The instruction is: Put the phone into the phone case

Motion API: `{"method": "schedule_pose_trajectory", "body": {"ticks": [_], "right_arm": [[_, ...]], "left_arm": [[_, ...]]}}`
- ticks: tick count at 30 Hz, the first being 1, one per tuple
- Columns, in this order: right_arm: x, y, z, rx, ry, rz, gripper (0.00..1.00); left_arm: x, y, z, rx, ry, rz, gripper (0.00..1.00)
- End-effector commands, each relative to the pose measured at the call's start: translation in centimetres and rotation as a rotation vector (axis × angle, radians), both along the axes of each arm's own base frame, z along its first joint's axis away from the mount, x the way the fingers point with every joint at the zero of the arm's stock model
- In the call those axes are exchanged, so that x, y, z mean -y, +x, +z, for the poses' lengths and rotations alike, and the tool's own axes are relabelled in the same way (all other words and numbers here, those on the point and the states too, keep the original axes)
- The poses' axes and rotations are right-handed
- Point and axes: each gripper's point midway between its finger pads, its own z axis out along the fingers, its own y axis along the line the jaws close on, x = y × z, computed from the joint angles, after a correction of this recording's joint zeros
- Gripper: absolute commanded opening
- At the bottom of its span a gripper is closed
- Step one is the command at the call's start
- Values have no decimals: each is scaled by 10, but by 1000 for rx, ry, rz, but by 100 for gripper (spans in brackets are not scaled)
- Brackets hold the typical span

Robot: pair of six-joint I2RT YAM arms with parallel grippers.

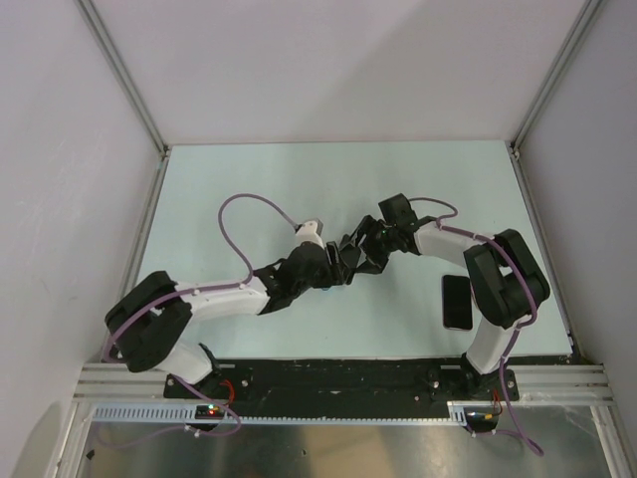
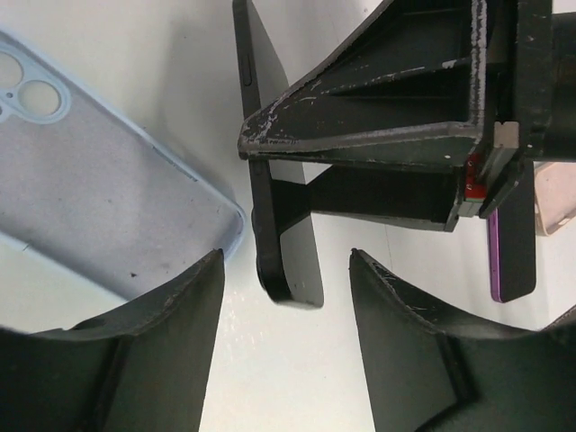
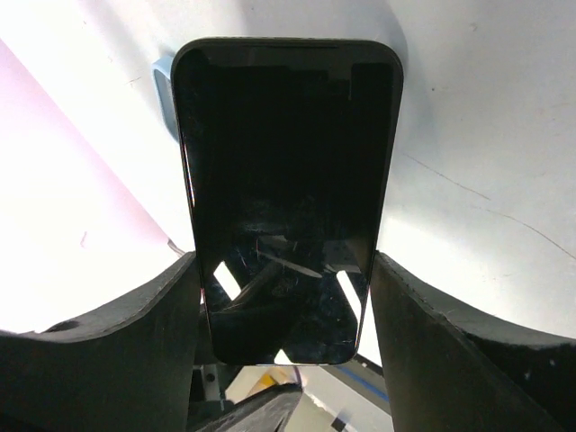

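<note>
Pale mint table (image 1: 299,189), white walls (image 1: 338,70), aluminium corner posts (image 1: 124,75)

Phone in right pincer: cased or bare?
Bare. The right pincer clamps the phone, no shell around it; light blue case lies empty beside.

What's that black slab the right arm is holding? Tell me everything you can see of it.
It is a phone: a slim black rectangle with rounded corners, its glossy face dark, finely scratched and mirroring lights. A side button shows on its thin edge. The right gripper pinches its long sides near one end, holding it tilted on edge over the white table, beside a pale blue case. Whether its lower corner touches the table cannot be told.
</note>
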Motion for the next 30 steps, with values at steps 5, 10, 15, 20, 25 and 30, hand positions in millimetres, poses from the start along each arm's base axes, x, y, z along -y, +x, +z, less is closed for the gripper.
{"method": "schedule_pose_trajectory", "body": {"ticks": [5,10,15,20,25,30], "right_arm": [[-11,0,17,-15,95,22,36],[-11,0,21,-9,104,19,37],[-10,-2,27,5,111,35,45],[-2,-1,36,50,108,57,76],[30,12,65,203,49,42,94],[84,38,118,573,-74,79,99]], "left_arm": [[18,22,7,80,-47,24,54],[20,28,9,95,-67,54,43],[23,31,9,103,-64,52,20],[23,31,15,121,-63,42,1],[14,36,44,160,-91,-3,0],[2,42,84,120,-171,-180,0]]}}
